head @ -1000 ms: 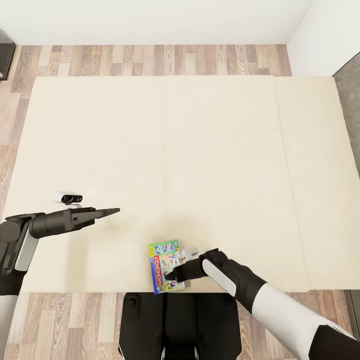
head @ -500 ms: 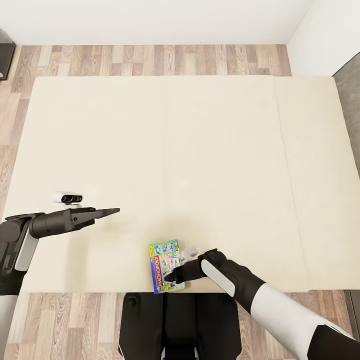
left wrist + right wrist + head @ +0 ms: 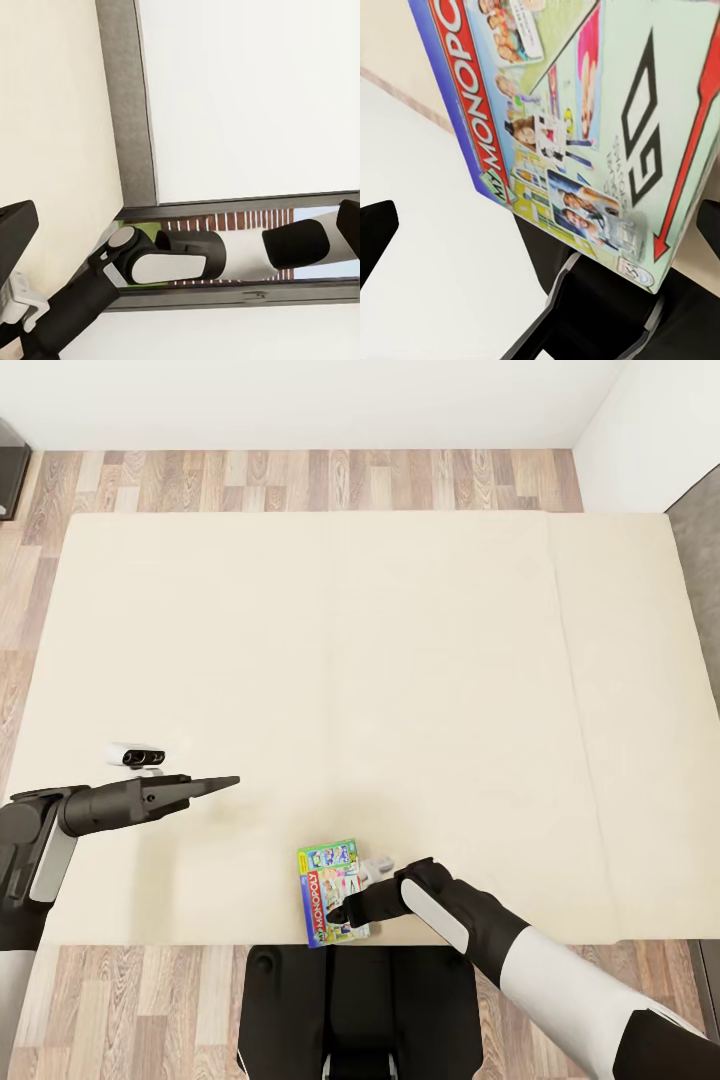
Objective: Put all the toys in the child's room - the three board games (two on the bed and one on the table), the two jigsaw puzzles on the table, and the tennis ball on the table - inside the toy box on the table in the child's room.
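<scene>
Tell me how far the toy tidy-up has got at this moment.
Early. Nothing looks packed: the Monopoly box lies at the bed's near edge, the right pincer at it, though a grip cannot be confirmed. The left pincer hovers empty over the mattress. Left: grasp it and carry it to the toy box.

- A home bedroom, by the look of it.
- Wide beige bed point(image 3: 330, 690) with a grey padded frame.
- Wood-plank floor point(image 3: 300, 480) and plain white walls point(image 3: 300, 400).
- Monopoly game box point(image 3: 330, 892) lying on the mattress.

Wood-plank floor point(image 3: 300, 480) — white walls point(image 3: 300, 400)
</scene>
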Motion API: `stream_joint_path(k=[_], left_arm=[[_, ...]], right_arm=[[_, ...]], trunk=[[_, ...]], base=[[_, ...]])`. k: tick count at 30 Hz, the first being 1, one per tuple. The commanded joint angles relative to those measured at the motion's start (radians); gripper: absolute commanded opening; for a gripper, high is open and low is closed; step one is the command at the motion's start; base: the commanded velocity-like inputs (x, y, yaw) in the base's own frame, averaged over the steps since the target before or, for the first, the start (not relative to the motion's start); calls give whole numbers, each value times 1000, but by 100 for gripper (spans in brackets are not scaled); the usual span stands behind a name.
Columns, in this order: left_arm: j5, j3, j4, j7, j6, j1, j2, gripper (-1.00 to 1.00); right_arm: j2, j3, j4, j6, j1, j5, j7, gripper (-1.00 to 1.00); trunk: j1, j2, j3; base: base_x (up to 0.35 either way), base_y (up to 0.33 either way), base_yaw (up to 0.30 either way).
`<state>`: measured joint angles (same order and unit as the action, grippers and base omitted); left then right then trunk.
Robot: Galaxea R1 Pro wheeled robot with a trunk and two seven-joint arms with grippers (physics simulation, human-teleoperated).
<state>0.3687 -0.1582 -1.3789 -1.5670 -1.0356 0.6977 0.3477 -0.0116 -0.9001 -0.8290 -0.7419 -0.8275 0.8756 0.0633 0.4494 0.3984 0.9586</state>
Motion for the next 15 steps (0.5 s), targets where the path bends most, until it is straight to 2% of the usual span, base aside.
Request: stream_joint_path(k=[1,15], left_arm=[[-1,0,0,-4,-11,0,0,100],[-1,0,0,-4,-11,0,0,100]], right_arm=[[-1,-2,-1,-2,-1,-6,5,100],[-2,0,-2,2,-1,-5,6,100]], trunk=[[1,2,1],[1,2,1]], base=[[0,0,0],[0,0,0]])
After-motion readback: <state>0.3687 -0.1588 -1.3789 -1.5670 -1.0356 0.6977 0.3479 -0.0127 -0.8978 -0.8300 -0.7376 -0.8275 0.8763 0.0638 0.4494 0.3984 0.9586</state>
